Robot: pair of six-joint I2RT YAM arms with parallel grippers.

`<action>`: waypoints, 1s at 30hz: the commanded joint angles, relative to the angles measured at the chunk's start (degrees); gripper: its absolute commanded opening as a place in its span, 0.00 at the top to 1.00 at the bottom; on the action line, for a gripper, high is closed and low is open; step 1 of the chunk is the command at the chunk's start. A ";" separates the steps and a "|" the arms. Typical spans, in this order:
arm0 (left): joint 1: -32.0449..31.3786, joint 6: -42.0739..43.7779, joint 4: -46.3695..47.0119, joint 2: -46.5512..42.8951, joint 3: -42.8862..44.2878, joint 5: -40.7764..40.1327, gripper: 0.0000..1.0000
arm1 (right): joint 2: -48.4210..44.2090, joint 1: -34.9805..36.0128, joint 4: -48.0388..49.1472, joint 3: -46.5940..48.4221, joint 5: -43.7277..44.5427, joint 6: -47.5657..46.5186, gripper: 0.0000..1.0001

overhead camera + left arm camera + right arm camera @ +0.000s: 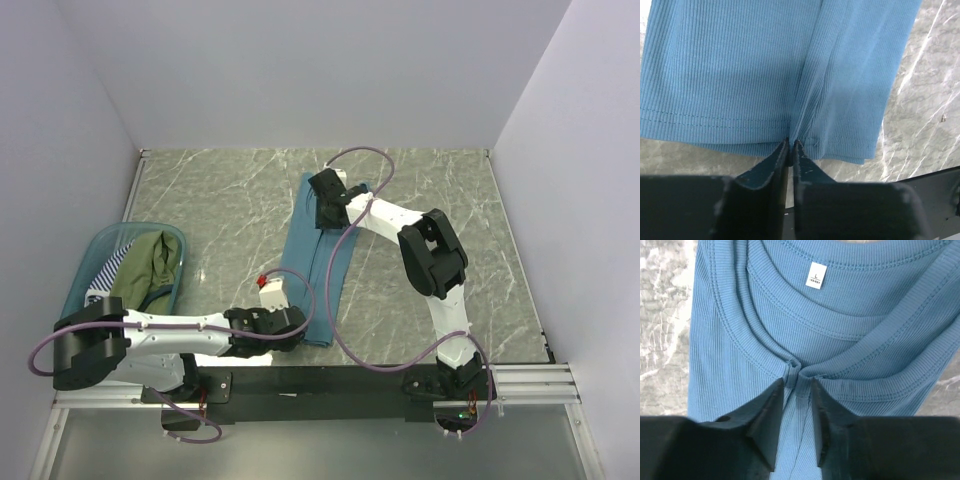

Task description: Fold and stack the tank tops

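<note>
The teal-blue tank top [310,262] lies on the marble table as a long narrow strip, folded lengthwise. My left gripper [300,322] is at its near hem, shut on a pinched pleat of the hem [791,142]. My right gripper [325,215] is at the far end, over the neckline. Its jaws [795,382] stand apart, with a puckered ridge of cloth between them that they do not squeeze. A white size label [815,275] shows inside the collar. The olive-green tank top [150,265] and the striped tank top [112,265] lie bunched in the tub.
The translucent teal tub [88,262] sits at the table's left edge, beside my left arm. Grey walls close in the table on three sides.
</note>
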 commanded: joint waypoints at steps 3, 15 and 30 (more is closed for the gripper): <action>0.46 2.49 -2.93 -3.14 3.66 0.14 0.77 | -1.14 0.29 0.87 1.98 0.75 -1.35 0.57; 4.15 -3.30 -18.05 -15.09 5.87 -8.03 0.38 | -23.00 1.16 6.92 -19.61 -0.04 6.72 0.54; 15.23 -0.41 -12.08 -17.65 -4.95 -0.65 0.36 | -44.03 25.06 19.68 -59.71 -0.39 29.22 0.50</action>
